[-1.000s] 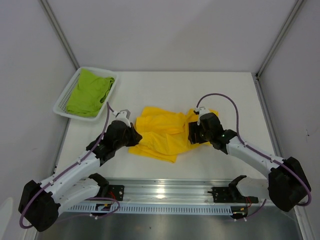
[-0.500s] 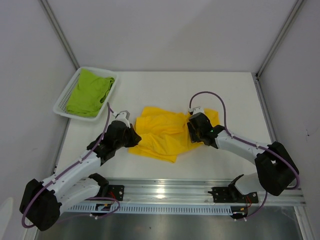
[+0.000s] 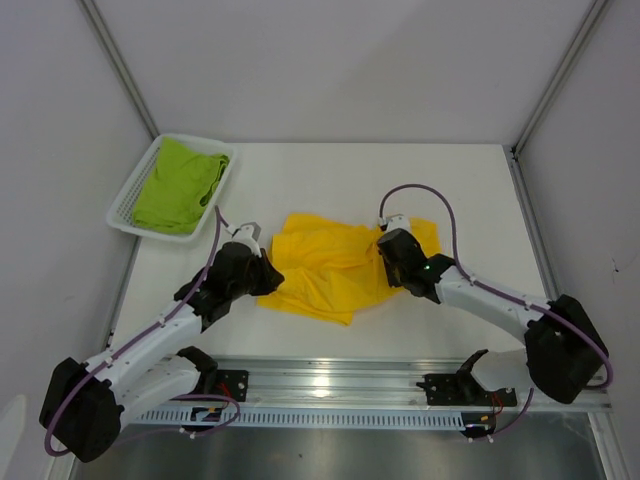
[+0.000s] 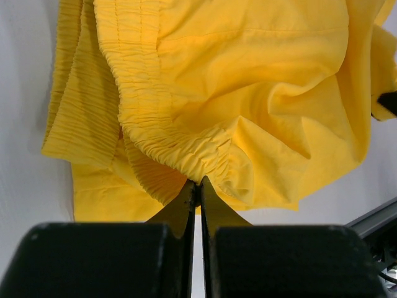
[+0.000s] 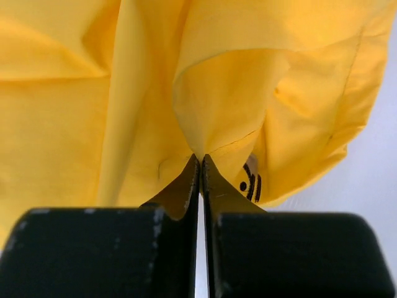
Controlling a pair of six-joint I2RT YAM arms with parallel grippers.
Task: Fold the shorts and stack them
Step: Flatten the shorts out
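Bright yellow cloth shorts (image 3: 335, 265) lie crumpled at the middle of the white bench (image 3: 400, 180), a bit toward its near edge. Left tool (image 4: 199, 183) is pinched tight on the gathered elastic waistband at the left end of the shorts. Right tool (image 5: 200, 160) is pinched tight on a raised fold of cloth at the right end, just beside the small dark label (image 5: 251, 180). Lime green cloth shorts (image 3: 180, 185) are bunched in the white plastic mesh basket (image 3: 120, 222) at the far left corner, untouched.

Step, as I read it: both ends gripped, garment not yet flat, no fold made, nothing stacked. The next move probably calls for lifting both pinches a little and drawing them apart to pull out wrinkles before folding; keep the pull even so neither thin pinch slips.

Room: bare bench shows toward the far edge and right edge. Tight at the near edge (metal rail (image 3: 330, 385)) and toward the basket on the left.
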